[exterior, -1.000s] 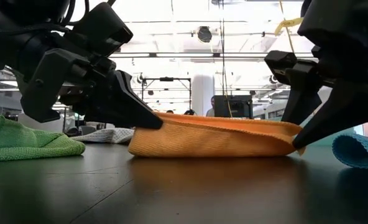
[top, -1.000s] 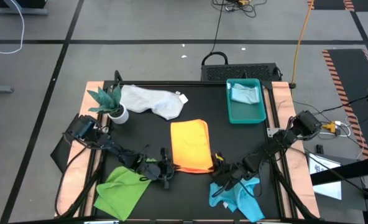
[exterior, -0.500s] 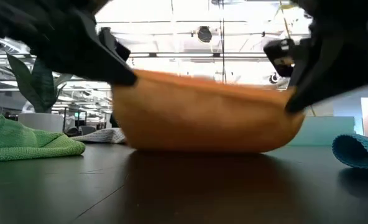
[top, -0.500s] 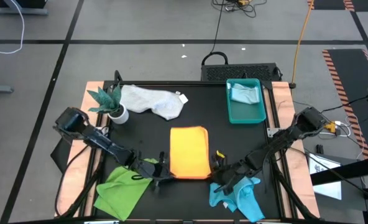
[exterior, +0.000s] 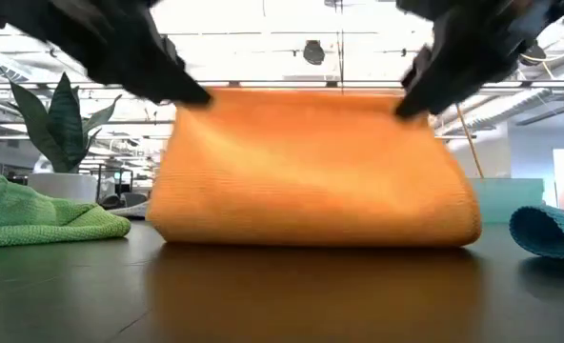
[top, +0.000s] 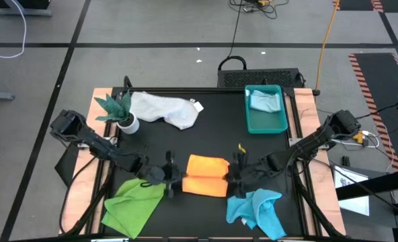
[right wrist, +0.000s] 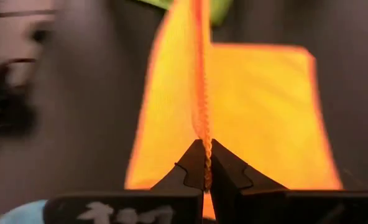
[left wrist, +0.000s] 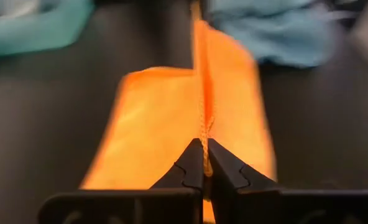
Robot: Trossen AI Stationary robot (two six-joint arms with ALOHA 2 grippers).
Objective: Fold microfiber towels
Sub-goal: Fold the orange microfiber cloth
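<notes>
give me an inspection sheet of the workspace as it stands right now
surface: black table, wooden side edges.
job's things: orange towel lifted by two edges; white-grey towel at the back; lime green towel and turquoise towel at the front; pale blue towel in the tray.
clutter: teal tray; potted plant.
grippers: left gripper and right gripper each shut on the orange towel's edge.
cables: orange cable and black cable on the floor.
surroundings: grey floor, open hall behind.

Orange towel (top: 206, 175) half-folded mid-table, lime (top: 132, 205) and turquoise (top: 258, 212) crumpled, white (top: 164, 108), pale blue (top: 264, 101) in tray.
</notes>
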